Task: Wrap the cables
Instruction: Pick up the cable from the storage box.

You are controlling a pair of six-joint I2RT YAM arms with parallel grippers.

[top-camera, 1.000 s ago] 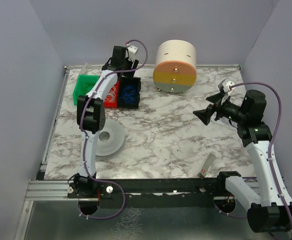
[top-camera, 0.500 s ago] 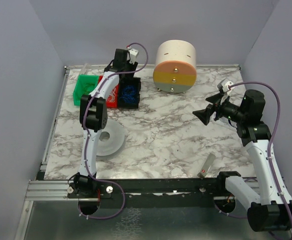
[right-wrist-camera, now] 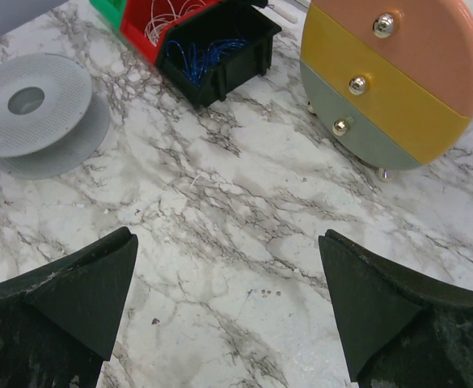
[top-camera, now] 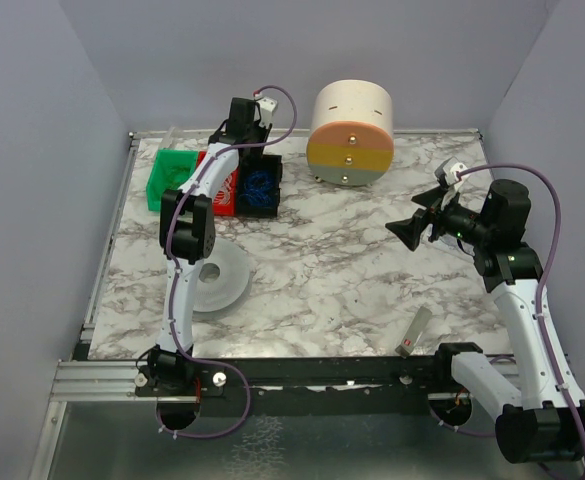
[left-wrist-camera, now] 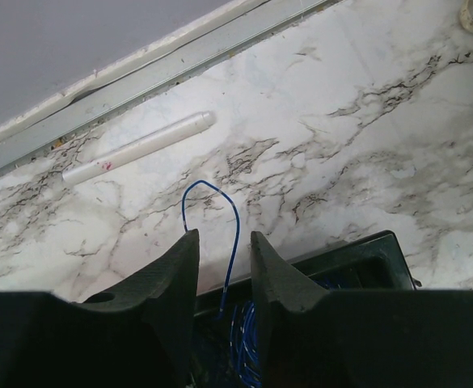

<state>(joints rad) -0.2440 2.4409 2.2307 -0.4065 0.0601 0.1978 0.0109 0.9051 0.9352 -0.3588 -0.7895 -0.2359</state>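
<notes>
The cables, a thin dark wire, are in view in every frame. My left gripper (top-camera: 251, 148) hangs over the back edge of a black bin (top-camera: 275, 168) that holds a blue wire coil (top-camera: 260, 186). In the left wrist view its fingers (left-wrist-camera: 224, 238) stand a narrow gap apart. A strand of the blue wire (left-wrist-camera: 234, 234) rises between them and loops over the marble without clearly touching either pad. My right gripper (top-camera: 412, 228) hovers wide open above bare marble at mid right, with nothing between its fingers (right-wrist-camera: 224, 236).
A red bin (right-wrist-camera: 143, 36) with white wire and a green bin (top-camera: 167, 178) sit beside the black bin (right-wrist-camera: 244, 48). A grey spool (top-camera: 217, 280) lies front left. A round drawer unit (top-camera: 352, 135) stands at the back. A white stick (left-wrist-camera: 139, 148) lies by the rail and a small grey piece (top-camera: 415, 332) near the front.
The left arm has swung a little right and settled over the black bin, and its jaws have narrowed around the blue strand. The right arm has not moved.
</notes>
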